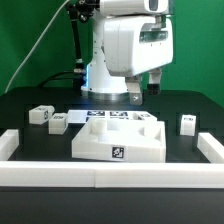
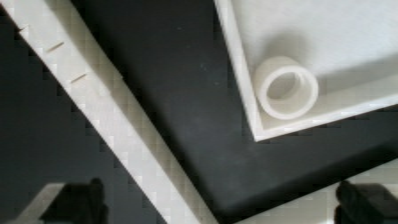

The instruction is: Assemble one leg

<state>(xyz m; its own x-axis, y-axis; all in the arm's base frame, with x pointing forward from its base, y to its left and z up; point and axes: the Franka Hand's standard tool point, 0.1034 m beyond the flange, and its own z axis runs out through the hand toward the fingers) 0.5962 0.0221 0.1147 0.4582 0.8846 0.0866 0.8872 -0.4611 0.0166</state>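
Presently: gripper (image 1: 146, 91), fingers (image 2: 71, 203) set wide apart, holding nothing, touching nothing. Beneath it: corner of white tabletop (image 2: 329, 40) with round hole (image 2: 285, 86). Leg (image 1: 188, 123): on black table (image 1: 25, 112), well apart from gripper, toward the exterior view's right.

You have four small white posts (each tagged black-and-white): a first leg (image 1: 40, 115), a second leg (image 1: 58, 121) just beside it at the exterior view's left, a third leg (image 1: 188, 123) well apart at its right, a fourth leg partly hidden behind the tabletop.
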